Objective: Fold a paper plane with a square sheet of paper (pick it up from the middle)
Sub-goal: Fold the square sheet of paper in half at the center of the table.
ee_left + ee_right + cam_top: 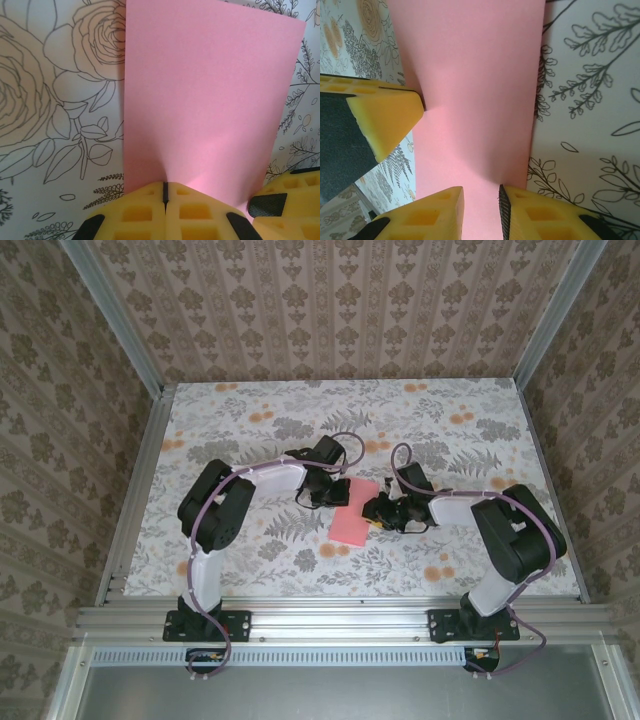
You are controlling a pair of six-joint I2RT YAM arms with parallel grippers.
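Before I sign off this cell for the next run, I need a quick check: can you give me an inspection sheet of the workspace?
Surface: floral-print table, flat.
Job's things: one pink paper, between the two grippers.
Clutter: nothing seen.
Grippers: left gripper shut, its tips on top of the paper; right gripper jaws apart, both tips over the paper near its edge.
Cables: purple cables loop clear of the paper.
Surroundings: patterned walls, metal frame.

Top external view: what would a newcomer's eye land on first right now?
The pink paper stands out mid-table against the floral tabletop. The left pincer is shut, its tips on top of the paper. The right pincer has both tips over the paper near its edge, jaws slightly apart.
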